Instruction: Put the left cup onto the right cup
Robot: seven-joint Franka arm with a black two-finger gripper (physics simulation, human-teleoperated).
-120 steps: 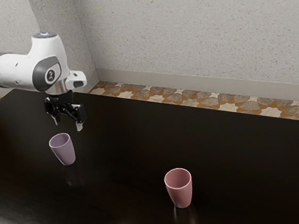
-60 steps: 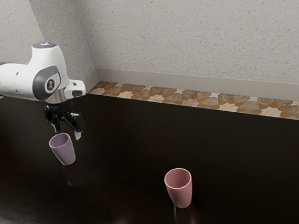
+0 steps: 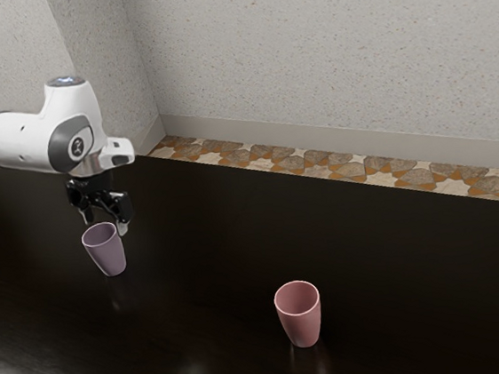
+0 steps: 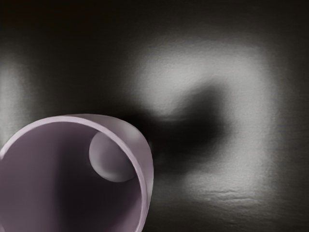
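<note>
Hovering with the hand open just above the lilac cup. Calling for straddling its rim, closing gently, lifting level; targeting the pink cup, far from the hand on the table.

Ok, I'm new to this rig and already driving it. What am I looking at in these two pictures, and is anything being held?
This is a simulated white Franka arm that ends in a black two-finger gripper. The exterior view comes from a camera at the arm's side, and the arm enters from that view's left. The wrist view comes from a camera on the hand, looking down. Two upright cups stand well apart on the dark glossy table. A lilac cup is toward the exterior view's left, and a pink cup is nearer the camera, toward the right. The gripper hangs open just over the lilac cup's rim and holds nothing. The big curved shape in the wrist view is that lilac cup, seen into its mouth.
</note>
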